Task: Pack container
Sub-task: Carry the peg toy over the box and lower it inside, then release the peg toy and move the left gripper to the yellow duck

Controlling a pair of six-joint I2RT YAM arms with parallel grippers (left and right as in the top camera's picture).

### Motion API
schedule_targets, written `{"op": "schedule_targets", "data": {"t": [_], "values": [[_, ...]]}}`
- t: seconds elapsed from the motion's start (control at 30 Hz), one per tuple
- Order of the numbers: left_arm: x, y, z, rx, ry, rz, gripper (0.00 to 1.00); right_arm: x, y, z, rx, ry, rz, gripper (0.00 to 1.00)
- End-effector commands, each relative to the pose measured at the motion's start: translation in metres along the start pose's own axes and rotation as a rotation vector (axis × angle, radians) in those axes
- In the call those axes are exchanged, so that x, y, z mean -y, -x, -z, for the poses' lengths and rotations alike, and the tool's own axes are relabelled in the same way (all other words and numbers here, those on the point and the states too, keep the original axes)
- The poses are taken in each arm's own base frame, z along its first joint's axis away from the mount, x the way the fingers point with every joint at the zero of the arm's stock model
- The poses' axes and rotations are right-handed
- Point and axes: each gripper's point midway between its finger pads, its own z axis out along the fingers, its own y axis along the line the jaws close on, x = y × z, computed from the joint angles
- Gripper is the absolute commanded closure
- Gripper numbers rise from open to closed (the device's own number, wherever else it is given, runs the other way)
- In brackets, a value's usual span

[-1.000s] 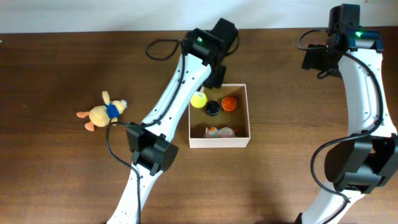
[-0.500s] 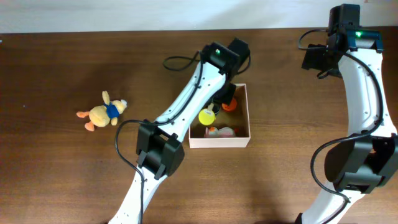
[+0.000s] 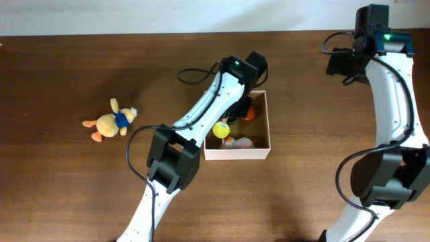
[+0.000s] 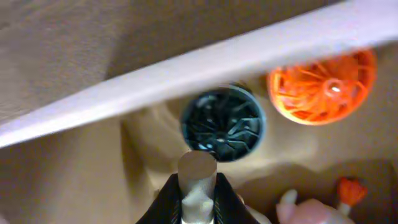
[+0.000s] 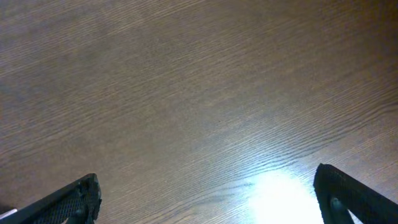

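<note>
The box [image 3: 237, 154], square shallow cardboard with pale walls and a tan floor, sits mid-table [image 3: 67, 195] on dark grained wood. Inside lie a ribbed orange disc [image 4: 321, 87], a ribbed black disc [image 4: 224, 123] and a pinkish toy [image 3: 239, 142]. The left gripper [image 4: 197, 182] hangs over the box, pinched nearly closed on a pale round stub [image 4: 197, 167]. The right gripper [image 5: 211, 202] gapes wide, holding nothing, over the table. A fuzzy yellow plush [image 3: 111, 122] lies well left of the box.

The container [image 3: 263, 152] stands mid-bench [image 3: 67, 188]. Inside, at the far side, one disc [image 4: 222, 123] lies left of another disc [image 4: 322, 87]; a small figure [image 3: 238, 142] lies near. The left tool [image 4: 198, 186] holds a round-headed thing by its handle over the left part. A plush toy [image 3: 111, 122] lies well left.
</note>
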Motion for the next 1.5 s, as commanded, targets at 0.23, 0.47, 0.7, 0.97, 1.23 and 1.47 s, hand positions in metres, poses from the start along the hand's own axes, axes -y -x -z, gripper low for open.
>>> {"op": "schedule_targets", "data": {"t": [0.23, 0.47, 0.7, 0.97, 1.23, 1.47], "values": [[-0.037, 0.005, -0.012, 0.0, 0.089, 0.175, 0.98, 0.004, -0.001, -0.003, -0.008, -0.01, -0.019, 0.01], [-0.038, 0.006, -0.012, 0.003, 0.088, 0.184, 0.68, 0.004, -0.001, -0.003, -0.007, -0.01, -0.02, 0.01], [-0.038, 0.006, -0.012, 0.003, 0.088, 0.184, 0.49, 0.004, -0.001, -0.003, -0.007, -0.01, -0.02, 0.01], [-0.04, 0.004, -0.001, -0.003, 0.089, 0.182, 0.49, 0.004, -0.001, -0.003, -0.007, -0.01, -0.02, 0.01], [-0.041, 0.023, 0.053, 0.107, 0.042, 0.18, 0.49, 0.004, -0.001, -0.003, -0.007, -0.01, -0.02, 0.01], [-0.054, 0.035, 0.115, 0.257, 0.026, 0.178, 0.48, 0.004, -0.001, -0.003, -0.007, -0.01, -0.02, 0.01]]}}
